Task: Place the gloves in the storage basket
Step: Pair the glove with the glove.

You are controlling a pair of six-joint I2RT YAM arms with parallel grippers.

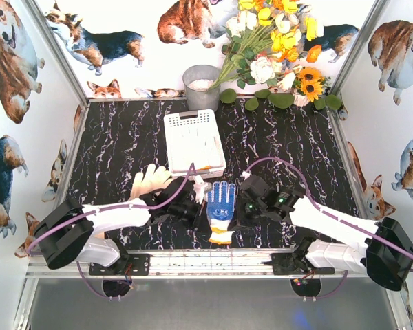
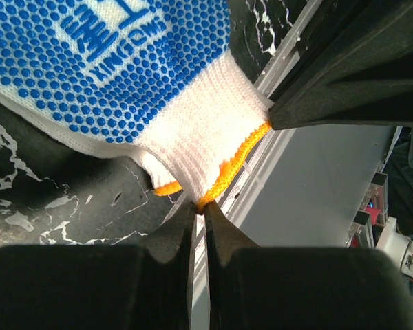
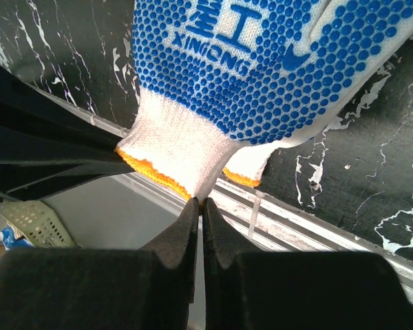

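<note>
A white glove with a blue-dotted palm (image 1: 221,203) lies at the table's near edge, its orange-trimmed cuff towards the arms. My left gripper (image 1: 208,223) is shut on the cuff's orange hem (image 2: 224,172), pinched between the tips (image 2: 201,206). My right gripper (image 1: 235,221) is shut on the same cuff from the other side (image 3: 201,201); the glove fills the top of that view (image 3: 261,62). A yellowish glove (image 1: 150,180) lies just beyond the left arm. The storage basket (image 1: 193,114) holds white gloves.
A round grey bucket (image 1: 201,86) stands behind the basket. Artificial flowers (image 1: 275,48) fill the back right corner. The metal rail of the table's near edge (image 3: 316,227) runs just under the cuff. Printed walls enclose the table on three sides.
</note>
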